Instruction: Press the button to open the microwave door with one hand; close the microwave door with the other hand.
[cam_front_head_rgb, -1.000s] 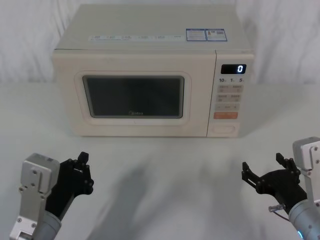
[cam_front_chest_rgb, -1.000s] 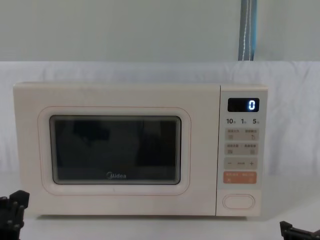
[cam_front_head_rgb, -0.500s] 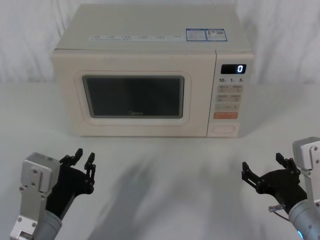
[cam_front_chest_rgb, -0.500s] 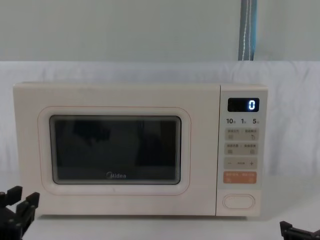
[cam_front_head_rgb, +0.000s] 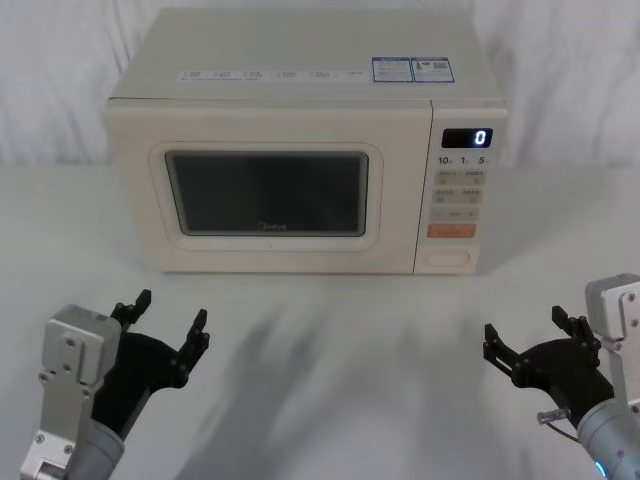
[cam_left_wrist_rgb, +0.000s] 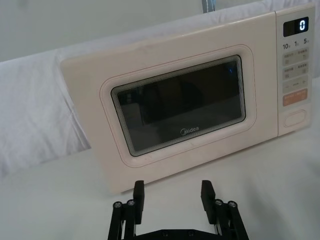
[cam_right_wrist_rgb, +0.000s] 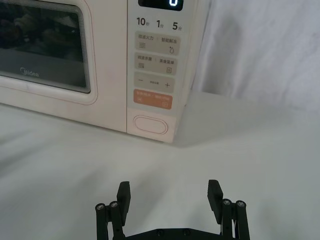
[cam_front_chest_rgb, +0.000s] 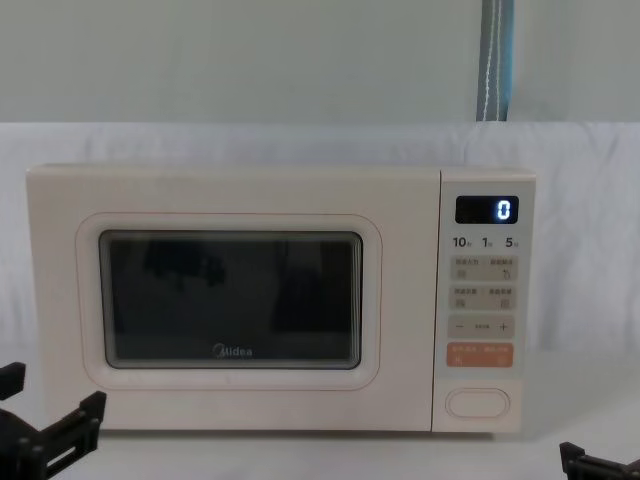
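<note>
Microwave door (cam_front_head_rgb: 265, 195) shut; left end effector (cam_front_head_rgb: 167, 325) and right end effector (cam_front_head_rgb: 524, 340) spread wide

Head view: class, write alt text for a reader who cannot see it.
A cream microwave sits on a white table, its microwave door shut and display reading 0. Nearer the camera, the left gripper and right gripper hover open, well short of the button.

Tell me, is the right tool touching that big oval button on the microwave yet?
Apart. In the right wrist view a wide stretch of bare white table lies between the right tool and the button.
</note>
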